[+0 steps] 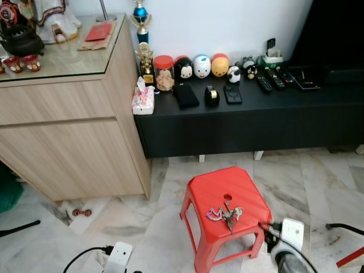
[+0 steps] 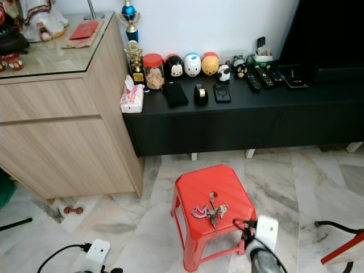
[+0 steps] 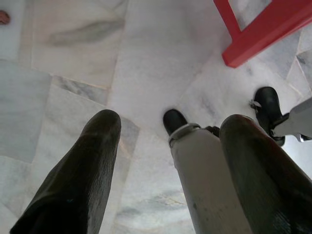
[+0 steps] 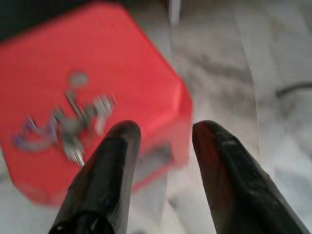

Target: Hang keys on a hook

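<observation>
From the head views, the keys (image 1: 225, 214) lie in a loose bunch on the near part of a red stool (image 1: 211, 190) standing on the marble floor (image 1: 318, 182). The bunch stretches mostly left to right, with one key pointing toward the near edge. The right arm's wrist sits low at the stool's near right corner, so the right arm is much the nearer of the two; the left arm's wrist hangs low and well to the left of the stool. Beyond the stool stand a low black cabinet (image 1: 296, 114) and a wooden counter (image 1: 68, 125). No hook can be made out.

In the left wrist view, the left gripper (image 3: 170, 131) has its fingers set apart and holds nothing; it points down at the floor, with a stool leg just at the far edge.

In the right wrist view, blurred, the right gripper (image 4: 163, 131) also has its fingers spread and empty. It hovers over the stool's near right corner, and the keys (image 4: 68, 124) lie ahead of it and off to its left, not between the fingers. Picking them up would call for moving left and slightly forward.
</observation>
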`<state>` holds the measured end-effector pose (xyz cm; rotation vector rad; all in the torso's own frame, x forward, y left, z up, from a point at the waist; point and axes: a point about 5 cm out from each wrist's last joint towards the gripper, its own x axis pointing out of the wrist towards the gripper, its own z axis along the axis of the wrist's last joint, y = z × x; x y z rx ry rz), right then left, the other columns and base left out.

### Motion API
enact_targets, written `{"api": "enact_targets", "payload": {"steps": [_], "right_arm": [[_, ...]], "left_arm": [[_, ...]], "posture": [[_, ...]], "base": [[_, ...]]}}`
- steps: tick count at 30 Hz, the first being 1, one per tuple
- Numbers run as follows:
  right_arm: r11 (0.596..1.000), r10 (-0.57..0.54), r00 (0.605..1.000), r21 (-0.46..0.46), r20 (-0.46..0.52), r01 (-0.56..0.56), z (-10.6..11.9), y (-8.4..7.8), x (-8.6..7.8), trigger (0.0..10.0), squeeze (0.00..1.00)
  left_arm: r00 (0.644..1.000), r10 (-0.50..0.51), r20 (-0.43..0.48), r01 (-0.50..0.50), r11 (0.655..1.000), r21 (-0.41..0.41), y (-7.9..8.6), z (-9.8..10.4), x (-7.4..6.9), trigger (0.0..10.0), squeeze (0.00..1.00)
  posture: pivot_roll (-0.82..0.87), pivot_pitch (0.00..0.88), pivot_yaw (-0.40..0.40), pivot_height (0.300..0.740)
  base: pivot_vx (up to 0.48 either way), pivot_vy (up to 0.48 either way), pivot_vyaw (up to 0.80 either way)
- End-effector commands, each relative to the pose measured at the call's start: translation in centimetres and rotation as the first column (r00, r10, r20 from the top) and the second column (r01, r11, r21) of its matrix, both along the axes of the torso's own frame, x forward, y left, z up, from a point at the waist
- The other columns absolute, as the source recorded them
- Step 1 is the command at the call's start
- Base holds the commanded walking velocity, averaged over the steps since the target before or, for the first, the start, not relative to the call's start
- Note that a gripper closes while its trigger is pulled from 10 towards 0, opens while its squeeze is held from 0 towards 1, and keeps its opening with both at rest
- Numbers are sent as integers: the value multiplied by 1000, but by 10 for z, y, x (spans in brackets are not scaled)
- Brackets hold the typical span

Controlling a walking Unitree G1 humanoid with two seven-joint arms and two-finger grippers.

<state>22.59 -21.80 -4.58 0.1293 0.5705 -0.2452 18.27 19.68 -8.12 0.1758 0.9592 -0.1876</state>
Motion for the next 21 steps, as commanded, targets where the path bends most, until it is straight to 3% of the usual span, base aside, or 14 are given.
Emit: {"api": "enact_targets", "payload": {"steps": [1, 4, 9, 13, 19, 21], "right_arm": [[1000, 9, 998, 12, 57, -10, 5, 6, 5, 10000, 0], [999, 55, 989, -10, 138, -54, 13, 18, 14, 10000, 0], [997, 82, 981, -9, 178, -81, 16, 28, 14, 10000, 0], [997, 77, 982, -4, 171, -78, 13, 29, 11, 10000, 0], [996, 88, 977, -4, 195, -89, 17, 30, 14, 10000, 0], [996, 88, 969, -10, 231, -88, 23, 27, 19, 10000, 0]], "left_arm": [[1000, 23, 8, -23, 1000, 12, 4, -1, -3, 10000, 0], [991, 83, 106, -87, 995, 38, 7, 3, 0, 10000, 0], [966, 159, 206, -183, 978, 101, 11, 7, 0, 10000, 0], [942, 205, 267, -233, 970, 75, 11, 9, 1, 10000, 0], [916, 188, 354, -220, 974, 51, 9, 15, 3, 10000, 0], [884, 212, 416, -237, 972, 7, 7, 20, 4, 10000, 0]], "posture": [[-183, 44, 11, 727], [-193, 40, 12, 727], [-191, 34, 10, 727], [-188, 31, 8, 727], [-199, 25, 11, 727], [-197, 20, 11, 727]], "base": [[0, 0, 0], [0, 0, 0], [0, 0, 0], [0, 0, 0], [0, 0, 0], [0, 0, 0]]}}
